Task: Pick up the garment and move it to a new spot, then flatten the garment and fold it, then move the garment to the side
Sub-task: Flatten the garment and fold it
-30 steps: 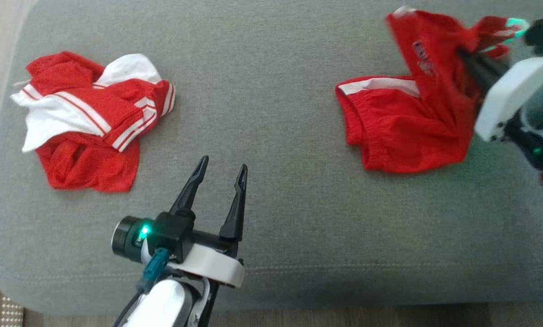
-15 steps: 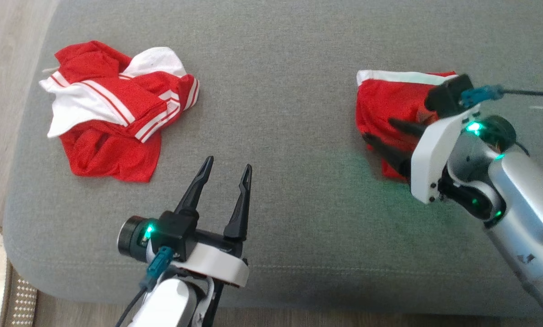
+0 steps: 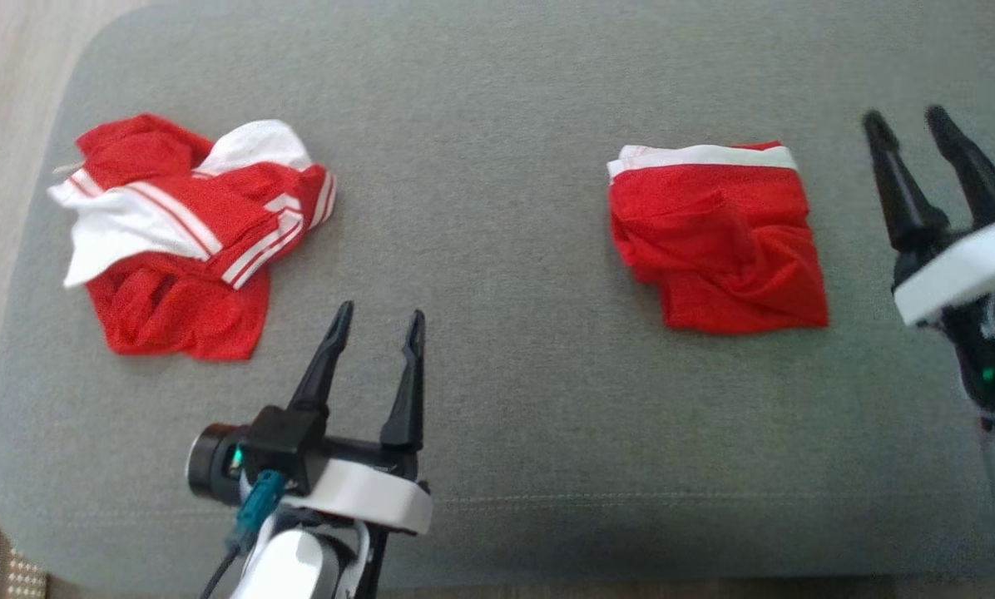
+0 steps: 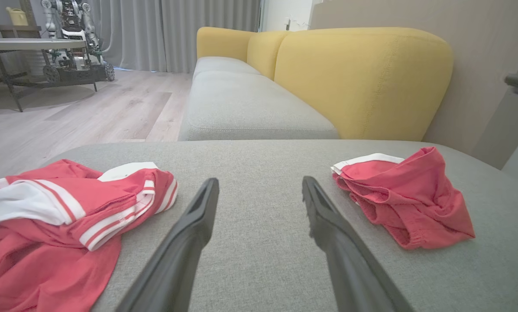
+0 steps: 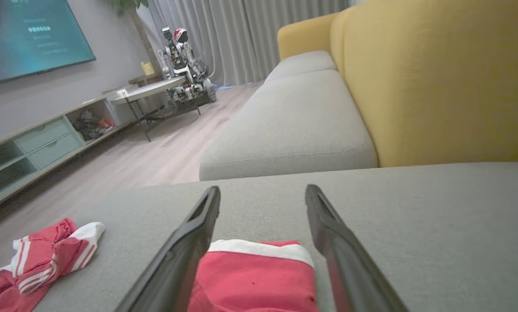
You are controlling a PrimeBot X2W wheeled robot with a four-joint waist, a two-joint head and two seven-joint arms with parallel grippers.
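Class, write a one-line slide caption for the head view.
Folded red garment on a grey cushion, crumpled red-and-white clothes at left; left gripper and right gripper open, empty.

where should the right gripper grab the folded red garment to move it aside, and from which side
Probably take the folded red garment by its right edge, coming in low from the right with the right gripper, which stands open beside it. That edge looks straight and stacked, so one pinch may catch every layer. The left side is bunched, and the white band lies along the far edge.
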